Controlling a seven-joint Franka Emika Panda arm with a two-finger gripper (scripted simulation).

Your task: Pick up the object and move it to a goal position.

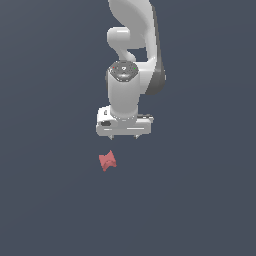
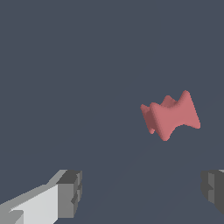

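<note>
The object (image 1: 107, 160) is a small matte red bow-tie shaped piece with a pinched waist, lying on the dark grey surface. It also shows in the wrist view (image 2: 170, 115). My gripper (image 1: 123, 136) hangs from the white arm, just beyond the object and slightly toward the exterior view's right, apart from it. Only the short fingertips show below the hand. In the wrist view the two grey fingers (image 2: 70, 194) stand wide apart with nothing between them, so the gripper (image 2: 141, 191) is open and empty.
The white arm (image 1: 131, 45) rises behind the gripper toward the top of the exterior view. A flat dark grey surface (image 1: 200, 200) fills everything around.
</note>
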